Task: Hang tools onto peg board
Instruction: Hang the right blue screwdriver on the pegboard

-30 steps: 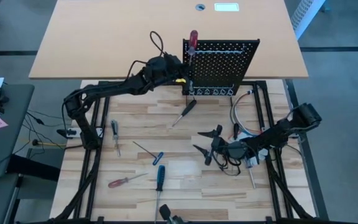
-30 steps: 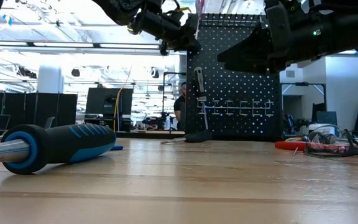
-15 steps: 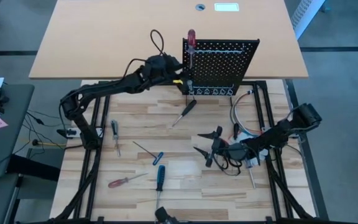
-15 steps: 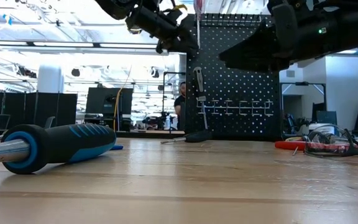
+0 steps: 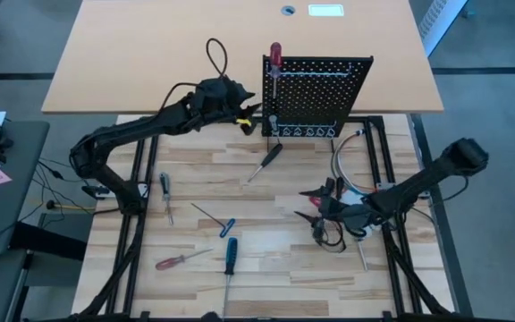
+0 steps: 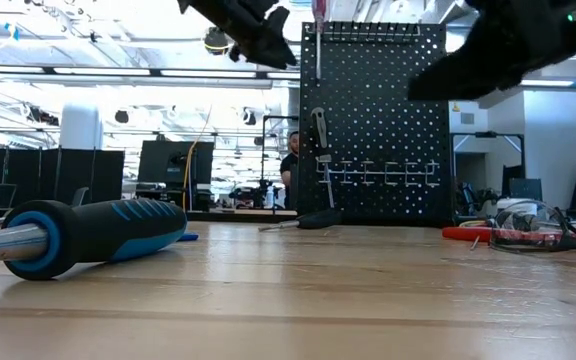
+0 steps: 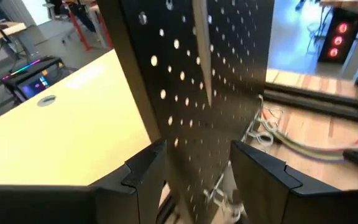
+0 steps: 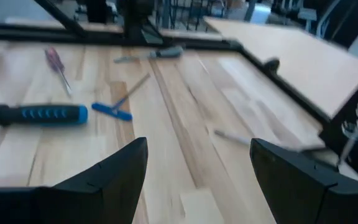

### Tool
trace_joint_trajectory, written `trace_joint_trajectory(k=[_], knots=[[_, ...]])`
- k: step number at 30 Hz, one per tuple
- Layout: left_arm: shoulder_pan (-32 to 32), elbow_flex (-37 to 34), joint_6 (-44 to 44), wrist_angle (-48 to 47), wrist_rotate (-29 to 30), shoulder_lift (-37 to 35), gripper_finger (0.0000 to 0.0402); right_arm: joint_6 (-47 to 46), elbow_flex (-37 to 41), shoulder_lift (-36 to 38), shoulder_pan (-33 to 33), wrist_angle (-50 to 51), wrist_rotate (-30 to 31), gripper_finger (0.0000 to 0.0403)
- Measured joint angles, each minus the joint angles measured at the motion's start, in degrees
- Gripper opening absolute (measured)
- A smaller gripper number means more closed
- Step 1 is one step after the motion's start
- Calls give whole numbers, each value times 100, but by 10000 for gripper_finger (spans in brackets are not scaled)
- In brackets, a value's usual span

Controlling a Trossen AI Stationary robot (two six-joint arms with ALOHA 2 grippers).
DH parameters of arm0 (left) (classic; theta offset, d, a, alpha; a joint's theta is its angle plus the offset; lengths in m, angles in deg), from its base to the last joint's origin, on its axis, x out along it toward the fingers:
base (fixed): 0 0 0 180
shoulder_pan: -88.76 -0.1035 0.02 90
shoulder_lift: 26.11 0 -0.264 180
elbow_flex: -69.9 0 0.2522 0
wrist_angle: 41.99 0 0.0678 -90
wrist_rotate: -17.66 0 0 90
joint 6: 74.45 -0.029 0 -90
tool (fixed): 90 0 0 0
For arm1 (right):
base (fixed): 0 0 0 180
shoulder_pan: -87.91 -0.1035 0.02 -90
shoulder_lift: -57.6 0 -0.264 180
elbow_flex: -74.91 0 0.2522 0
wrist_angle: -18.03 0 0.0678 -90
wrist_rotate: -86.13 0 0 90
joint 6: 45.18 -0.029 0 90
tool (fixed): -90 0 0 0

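The black peg board stands upright at the table's far edge. A red-handled screwdriver hangs at its left edge, handle above the top and shaft running down the holed face. My left gripper hovers open just left of the board, its fingers holding nothing. My right gripper hangs open above the table's right middle, also holding nothing. More tools lie flat on the table: a black-handled screwdriver, a blue-handled one and a red-handled one.
A small dark screwdriver and a thin tool with a blue tip lie left of centre. Looped cables and a loose shaft sit around the right arm. A tan tabletop stretches behind the board.
My left gripper has drawn back from the peg board toward the table's left and risen a little; the red-handled screwdriver stays hanging at the board's left edge. My right gripper, still open, has pulled back toward the table's right edge and risen.
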Motion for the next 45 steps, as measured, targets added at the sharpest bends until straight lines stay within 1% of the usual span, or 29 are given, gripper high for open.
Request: trace_joint_trajectory(k=[3, 8, 11, 14, 16, 18, 19, 21, 24, 27, 30, 31, 34, 39, 42, 45], knots=[[104, 0, -93, -458, 206, -143, 174, -433, 2, 208, -49, 719, 0, 291], [297, -4, -217, -1041, 491, -273, 174, -1154, 2, 649, -351, 1640, 0, 291], [363, -148, -221, -1056, 496, -289, 174, -1632, -25, 906, -539, 2178, 2, 291], [356, -437, -221, -871, 568, -286, 173, -2236, -181, 992, -703, 2942, 2, 291], [337, -641, -223, -728, 608, -286, 173, -2834, -354, 989, -847, 3688, -8, 291], [338, -830, -223, -638, 622, -286, 173, -3699, -609, 933, -982, 4591, -136, 291], [368, -903, -220, -651, 629, -285, 173, -4281, -747, 892, -1023, 5107, -378, 291], [479, -1036, -191, -693, 650, -284, 173, -5491, -948, 776, -1027, 5991, -1136, 291], [748, -1324, -118, -562, 715, -284, 173, -7278, -1008, 541, -1027, 6877, -2229, 291], [1069, -1625, -16, -319, 846, -284, 173, -8403, -1008, 217, -1025, 7620, -3106, 291], [1381, -1981, 90, -13, 886, -284, 173, -9133, -1006, -149, -987, 8099, -3437, 291], [1480, -2113, 167, 64, 887, -284, 173, -9256, -1005, -266, -959, 8116, -3516, 291], [1753, -2408, 349, 95, 898, -284, 173, -9217, -1005, -582, -861, 7844, -3752, 291], [2050, -2672, 439, 208, 1121, -280, 173, -8784, -1005, -981, -576, 7233, -3781, 284], [2133, -2684, 431, 225, 1172, -280, 173, -8597, -1005, -1138, -395, 7192, -3800, 261], [2160, -2686, 430, 292, 1177, -280, 173, -8377, -1005, -1222, -250, 7199, -3871, 216]])
